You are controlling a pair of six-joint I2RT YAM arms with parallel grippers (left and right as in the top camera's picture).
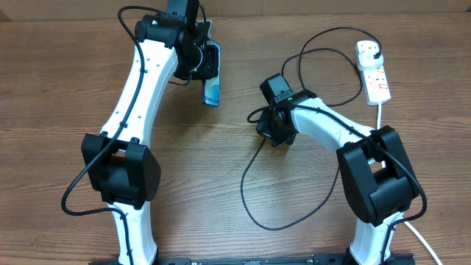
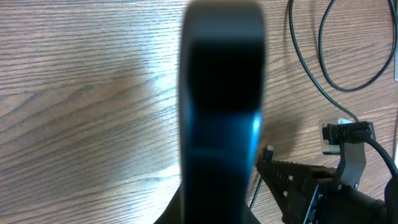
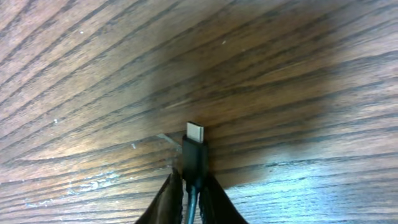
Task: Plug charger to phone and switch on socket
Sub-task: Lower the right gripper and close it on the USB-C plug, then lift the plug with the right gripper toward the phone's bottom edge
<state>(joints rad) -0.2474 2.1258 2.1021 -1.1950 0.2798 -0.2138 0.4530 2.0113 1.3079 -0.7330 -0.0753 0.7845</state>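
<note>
Over wooden table (image 1: 66,88), high left gripper (image 1: 205,63) clamps phone (image 1: 212,93); low right gripper (image 3: 189,182) pinches charger (image 3: 194,152) tip.

Blue-lit phone (image 1: 212,90) held tilted; black charger (image 3: 194,155) loops from white socket (image 1: 375,73).

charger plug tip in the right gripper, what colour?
Silvery metal tip on a black housing; the charger shows best in the right wrist view.
</note>
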